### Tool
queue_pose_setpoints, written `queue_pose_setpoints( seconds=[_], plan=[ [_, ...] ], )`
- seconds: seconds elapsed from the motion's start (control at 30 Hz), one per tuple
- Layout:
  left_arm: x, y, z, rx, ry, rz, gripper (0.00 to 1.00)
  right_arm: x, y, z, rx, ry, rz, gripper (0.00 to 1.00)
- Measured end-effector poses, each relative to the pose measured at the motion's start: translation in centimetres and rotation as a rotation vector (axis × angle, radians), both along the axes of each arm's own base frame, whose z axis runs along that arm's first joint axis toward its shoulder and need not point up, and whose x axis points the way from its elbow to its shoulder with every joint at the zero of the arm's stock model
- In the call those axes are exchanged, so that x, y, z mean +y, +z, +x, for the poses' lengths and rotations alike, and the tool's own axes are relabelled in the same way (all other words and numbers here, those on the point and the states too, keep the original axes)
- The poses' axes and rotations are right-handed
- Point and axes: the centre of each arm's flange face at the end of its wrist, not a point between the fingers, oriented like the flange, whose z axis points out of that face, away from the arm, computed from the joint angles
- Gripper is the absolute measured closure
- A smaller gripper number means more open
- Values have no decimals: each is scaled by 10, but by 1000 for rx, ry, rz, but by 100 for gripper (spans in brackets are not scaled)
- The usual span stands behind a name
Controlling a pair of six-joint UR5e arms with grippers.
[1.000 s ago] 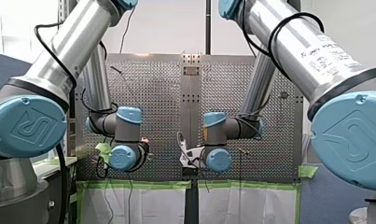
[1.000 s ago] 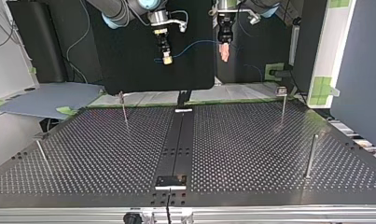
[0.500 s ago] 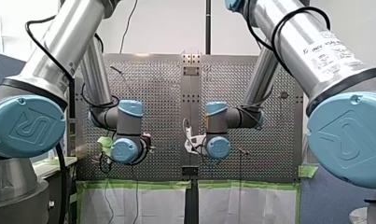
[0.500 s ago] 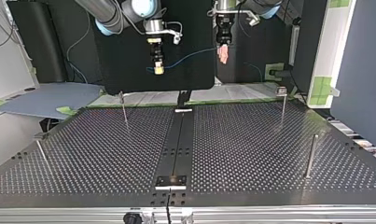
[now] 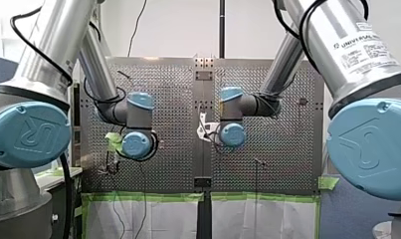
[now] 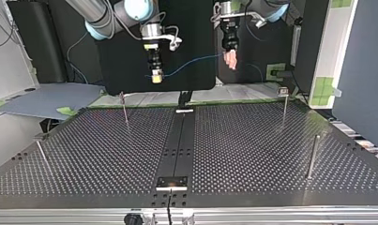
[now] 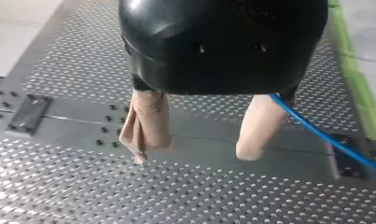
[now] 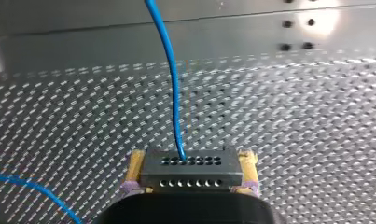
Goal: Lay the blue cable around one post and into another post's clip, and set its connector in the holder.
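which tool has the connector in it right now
My right tool: the black connector sits clamped between its yellow pads, with the blue cable running out of it. My left tool's beige pads stand apart, no connector between them.

Wall (image 5: 178,30): white, plain.
Screen (image 6: 191,23): black, upright beyond the counter (image 6: 252,150).
Partition (image 6: 365,70): grey-blue, top view's right.
Tape (image 6: 323,86): green strips.
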Motion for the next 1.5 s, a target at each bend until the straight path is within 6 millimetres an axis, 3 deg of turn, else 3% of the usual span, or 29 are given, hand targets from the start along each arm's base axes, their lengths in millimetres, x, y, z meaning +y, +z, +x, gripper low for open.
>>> queue_pose_setpoints(
  seconds=[0.4,0.73,0.83,1.23,1.5],
  plan=[
    [-6,60,27,-71,24,-113,0,-14,97,17,-81,34,-69,100],
    [0,104,36,-112,64,-184,0,-7,156,18,-89,95,-108,100],
    [3,118,39,-126,72,-207,0,-2,166,17,-77,115,-111,100],
    [16,179,53,-193,110,-261,0,5,173,23,-32,182,-94,100],
    [31,199,59,-197,115,-256,0,2,187,29,-36,201,-101,100]
  ],
)
